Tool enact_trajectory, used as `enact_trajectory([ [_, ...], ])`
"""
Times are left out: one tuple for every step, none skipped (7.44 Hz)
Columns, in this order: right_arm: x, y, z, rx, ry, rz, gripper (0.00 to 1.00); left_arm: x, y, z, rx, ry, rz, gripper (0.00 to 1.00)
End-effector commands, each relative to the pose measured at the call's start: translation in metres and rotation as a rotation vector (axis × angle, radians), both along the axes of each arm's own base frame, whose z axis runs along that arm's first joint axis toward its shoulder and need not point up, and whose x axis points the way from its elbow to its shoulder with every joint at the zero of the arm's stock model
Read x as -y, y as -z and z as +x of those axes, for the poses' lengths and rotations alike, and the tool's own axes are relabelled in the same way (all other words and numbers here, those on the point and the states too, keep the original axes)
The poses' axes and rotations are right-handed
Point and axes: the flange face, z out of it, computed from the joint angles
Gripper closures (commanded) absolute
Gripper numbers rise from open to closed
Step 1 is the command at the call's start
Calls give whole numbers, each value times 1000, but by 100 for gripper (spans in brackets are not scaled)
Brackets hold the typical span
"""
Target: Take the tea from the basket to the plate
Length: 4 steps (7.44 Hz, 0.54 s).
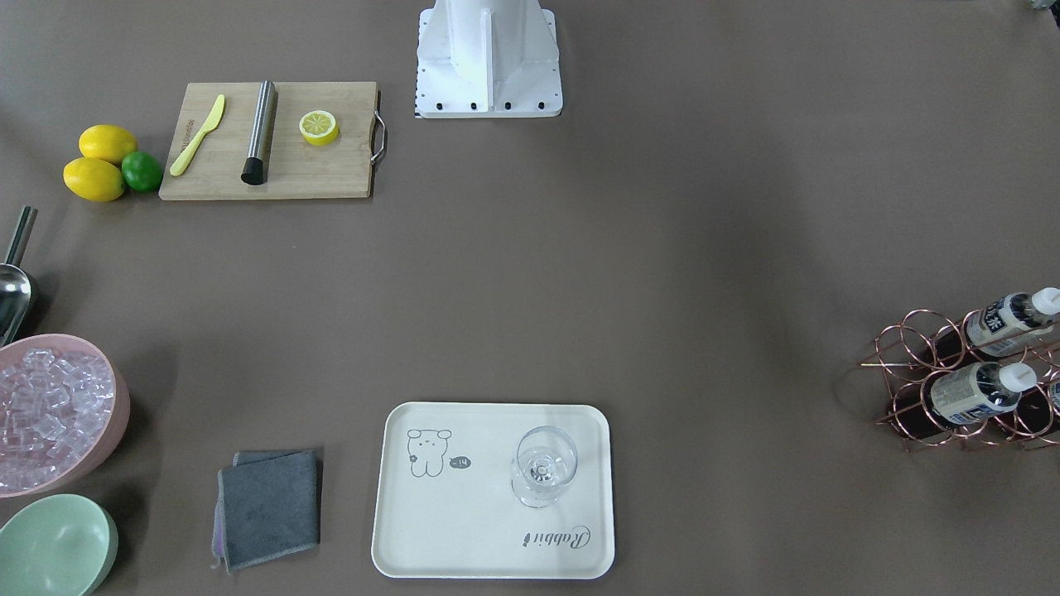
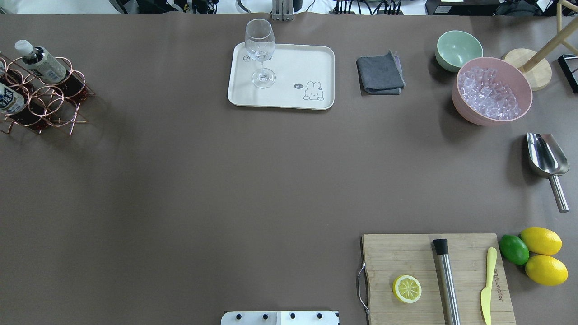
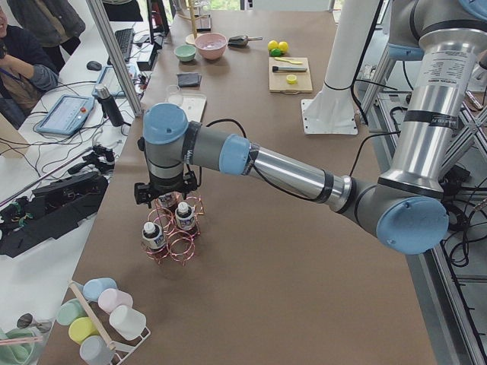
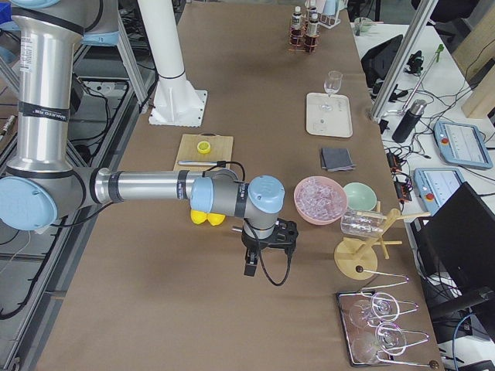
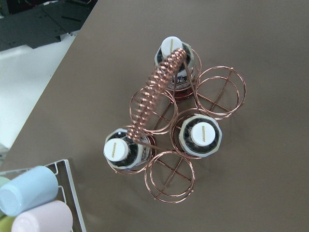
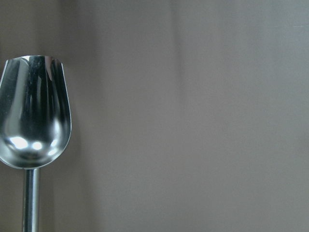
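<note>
The copper wire basket [image 5: 169, 130] stands at the table's left end and shows in the overhead view [image 2: 45, 97] and the front view [image 1: 961, 381]. It holds three tea bottles [image 5: 176, 67] [image 5: 199, 135] [image 5: 121, 151], upright, white caps up. My left gripper [image 3: 166, 199] hovers just above the basket; it is open. The cream plate [image 2: 289, 58] [image 1: 464, 530] lies at the far middle with a wine glass [image 2: 260, 49] standing on it. My right gripper [image 4: 263, 247] hangs above the table by the metal scoop [image 6: 34, 111]; it is open.
A grey cloth [image 2: 380, 74], mint-green bowl [image 2: 458, 49] and pink bowl of ice [image 2: 492, 92] sit right of the plate. A cutting board [image 2: 433, 275] carries a lemon half, knife and steel muddler, with lemons and a lime [image 2: 514, 249] beside it. Pastel cups [image 5: 29, 191] lie near the basket.
</note>
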Motion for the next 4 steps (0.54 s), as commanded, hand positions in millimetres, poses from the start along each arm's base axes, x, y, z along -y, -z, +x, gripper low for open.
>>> enact_trajectory([
  [0,-2,0,1,-1,-4,0,73,24,4,37,-130,125,3],
  [0,0,-1,10,-2,-3,0,94,30,33,38,-191,139,3],
  [1,-1,-7,10,13,-4,0,100,32,50,37,-214,138,3],
  [2,-1,-9,10,18,-4,0,97,30,57,34,-221,133,2],
])
